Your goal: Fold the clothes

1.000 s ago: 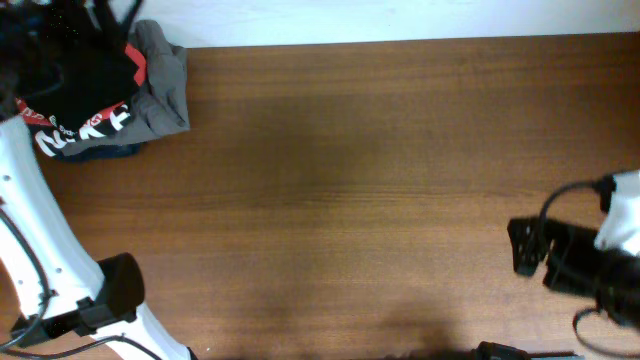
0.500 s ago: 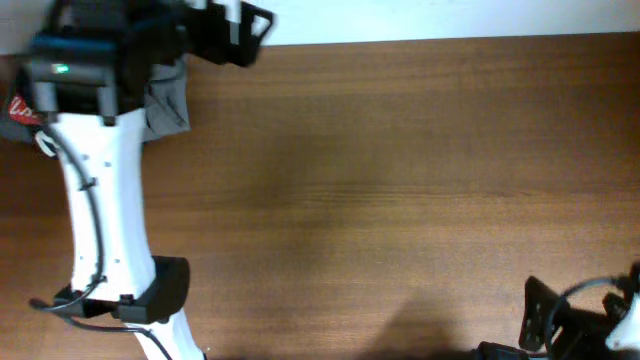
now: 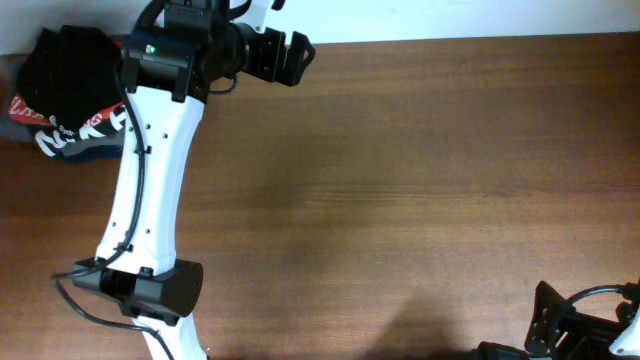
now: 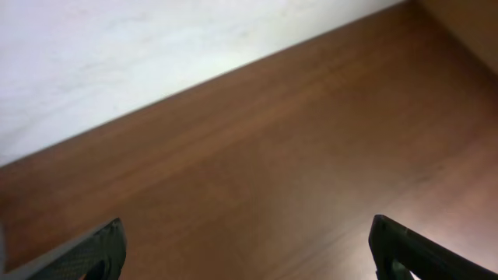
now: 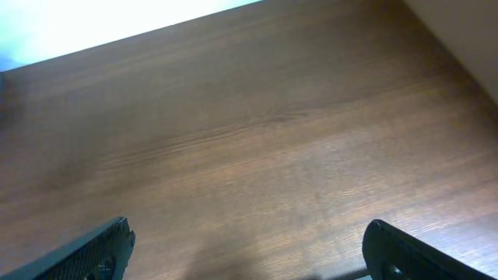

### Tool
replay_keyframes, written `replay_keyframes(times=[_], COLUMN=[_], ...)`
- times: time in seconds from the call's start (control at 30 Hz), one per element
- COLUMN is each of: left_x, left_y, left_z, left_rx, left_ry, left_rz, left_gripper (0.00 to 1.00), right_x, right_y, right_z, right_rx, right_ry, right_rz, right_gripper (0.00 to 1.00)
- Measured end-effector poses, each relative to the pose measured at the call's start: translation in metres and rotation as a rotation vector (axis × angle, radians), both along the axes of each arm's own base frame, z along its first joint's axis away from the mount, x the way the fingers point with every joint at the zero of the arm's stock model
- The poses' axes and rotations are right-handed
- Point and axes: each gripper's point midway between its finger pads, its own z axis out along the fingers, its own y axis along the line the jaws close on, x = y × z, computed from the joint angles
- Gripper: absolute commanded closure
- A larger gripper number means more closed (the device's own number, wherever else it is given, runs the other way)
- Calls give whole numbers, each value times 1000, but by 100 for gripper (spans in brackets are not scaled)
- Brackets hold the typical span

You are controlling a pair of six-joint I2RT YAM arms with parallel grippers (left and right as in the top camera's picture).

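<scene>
The clothes [image 3: 72, 62], a black garment, lie crumpled on a pile at the table's back left corner. My left gripper [image 3: 297, 57] hovers at the back edge, well to the right of that pile, pointing right. In the left wrist view the left gripper [image 4: 247, 227] is open, with only bare wood and the white wall between its fingers. My right gripper [image 3: 548, 320] hovers high at the front right corner, partly cut off by the frame. In the right wrist view the right gripper [image 5: 247, 229] is open over bare wood. Neither gripper touches any fabric.
A red shirt with white lettering [image 3: 75, 128] and a dark grey garment [image 3: 100, 153] lie under the black one. The left arm's white link [image 3: 150, 190] crosses the table's left side from its base [image 3: 150, 290]. The brown wooden table [image 3: 400, 180] ends at a white wall behind.
The left arm has swung from over the pile to the right along the back edge, uncovering the pile. The right arm has drawn back toward the front right corner.
</scene>
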Motion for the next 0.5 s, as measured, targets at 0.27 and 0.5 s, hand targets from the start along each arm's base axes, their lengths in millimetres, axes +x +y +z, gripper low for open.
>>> replay_keyframes(times=[0.27, 0.5], left_x=[10, 11], left_y=[8, 10], left_z=[4, 4], left_rx=[26, 35], left_ry=[-43, -44], left_rz=[49, 64], left_gripper=[1, 1], right_x=[0, -1], right_y=[-7, -7], right_z=[1, 1], right_rx=[-25, -25], right_ry=[-1, 1], right_rz=[-31, -31], right_gripper=[1, 1])
